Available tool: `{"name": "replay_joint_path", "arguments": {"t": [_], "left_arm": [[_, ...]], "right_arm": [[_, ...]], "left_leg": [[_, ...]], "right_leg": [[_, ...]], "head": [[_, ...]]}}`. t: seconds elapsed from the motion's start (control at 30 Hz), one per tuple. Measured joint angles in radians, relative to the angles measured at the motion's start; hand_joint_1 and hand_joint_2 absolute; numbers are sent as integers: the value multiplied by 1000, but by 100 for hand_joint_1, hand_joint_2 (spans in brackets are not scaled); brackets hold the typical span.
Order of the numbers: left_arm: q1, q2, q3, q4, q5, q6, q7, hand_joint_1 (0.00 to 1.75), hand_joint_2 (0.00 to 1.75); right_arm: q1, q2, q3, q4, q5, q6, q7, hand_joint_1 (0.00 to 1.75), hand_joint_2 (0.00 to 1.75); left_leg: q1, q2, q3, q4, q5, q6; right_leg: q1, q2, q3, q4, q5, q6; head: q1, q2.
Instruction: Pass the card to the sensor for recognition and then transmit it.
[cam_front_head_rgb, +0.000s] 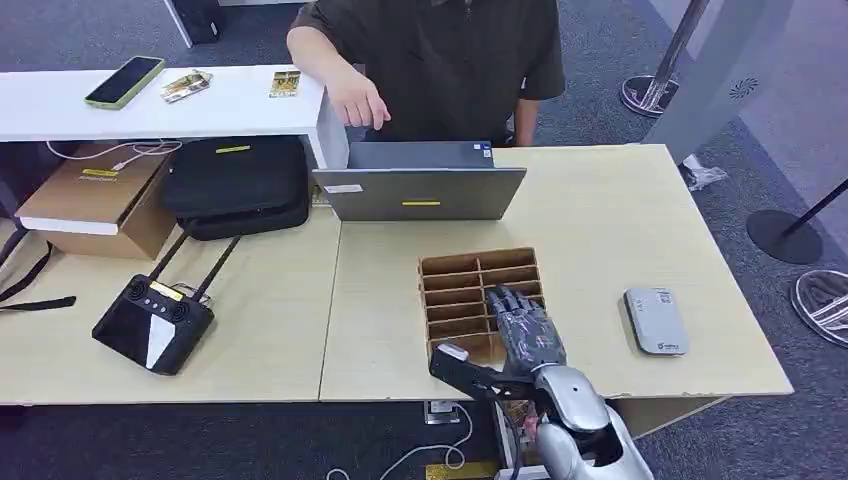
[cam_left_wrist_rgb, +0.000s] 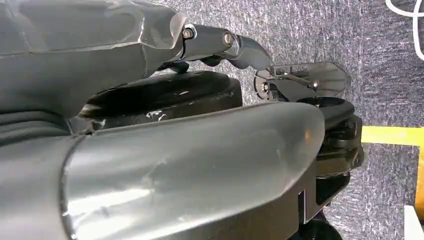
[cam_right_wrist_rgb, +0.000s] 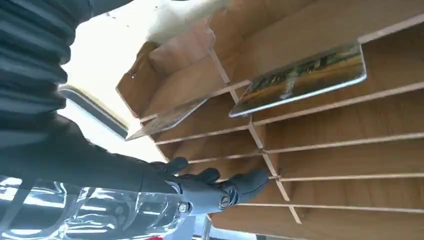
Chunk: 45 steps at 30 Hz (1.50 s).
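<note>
Your right hand hovers over the near right slots of the wooden slotted tray on the bench, fingers spread apart and holding nothing. A card stands on edge in one slot, its long axis along the dividers. Behind the tray sits a laptop with a person beyond; right of the tray lies the grey sensor. Your left hand hangs over carpet, its fingers unclear.

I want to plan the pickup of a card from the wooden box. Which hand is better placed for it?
The right hand: it hovers over the wooden divided box, fingers near a card standing in a slot. The left hand hangs down by the carpet.
</note>
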Motion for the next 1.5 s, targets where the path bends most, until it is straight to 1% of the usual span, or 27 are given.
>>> {"name": "replay_joint_path", "arguments": {"t": [0.3,0.4,0.5,0.6,0.73,0.87,1.03,1.17,1.2,1.23,1.27,1.37,1.5], "left_arm": [[0,1,-4,0,0,0,2,0,0],[-1,1,-4,0,0,-1,4,0,0],[1,1,-4,0,5,-1,-2,0,0],[3,1,-4,0,12,-1,-14,0,0],[6,1,-4,0,29,-3,-29,0,0],[11,1,-4,0,45,-3,-42,0,0],[11,1,-4,0,48,-4,-42,0,0],[11,1,-4,0,48,-4,-42,0,0],[11,1,-4,0,49,-4,-42,0,0],[10,2,-3,0,53,-4,-41,0,0],[11,2,-3,0,56,-4,-41,0,0],[10,2,-3,0,58,-4,-41,0,0],[10,2,-3,0,53,0,-41,0,0]], "right_arm": [[-4,16,-21,28,3,-21,-5,0,175],[-13,26,-34,56,21,-47,-17,0,175],[-16,34,-38,60,42,-83,-48,0,175],[-17,37,-37,35,55,-101,-64,0,175],[-19,34,-33,-29,72,-100,-61,0,175],[-16,-3,-41,-124,107,-86,-51,0,175],[7,-35,-73,-206,108,-68,-55,0,175],[9,-38,-76,-211,109,-68,-56,0,175],[12,-49,-85,-222,110,-68,-66,0,175],[15,-79,-102,-229,97,-68,-88,0,175],[16,-96,-111,-229,96,-68,-97,0,175],[19,-120,-120,-224,84,-65,-117,0,175],[38,-143,-126,-222,80,-50,-115,0,175]], "left_leg": [[0,0,0,0,0,0],[0,0,0,0,0,0],[0,0,0,0,0,0],[0,0,0,0,0,0],[0,0,0,0,0,0],[0,0,0,0,0,0],[0,0,0,0,0,0],[0,0,0,0,0,0],[0,0,0,0,0,0],[0,0,0,0,0,0],[0,0,0,0,0,0],[0,0,0,0,0,0],[0,0,0,0,0,0]], "right_leg": [[0,0,0,0,0,0],[0,0,1,0,0,0],[0,0,1,0,0,0],[0,0,0,0,0,0],[0,0,0,0,0,0],[0,0,0,0,0,0],[0,0,0,0,0,0],[0,0,0,0,0,0],[0,0,0,0,0,0],[0,0,0,0,0,0],[0,0,0,0,0,0],[0,0,0,0,0,0],[0,0,0,0,0,0]], "head": [[0,0],[0,0],[0,0],[0,0],[0,0],[0,0],[0,0],[0,0],[0,0],[0,0],[0,0],[0,0],[0,0]]}}
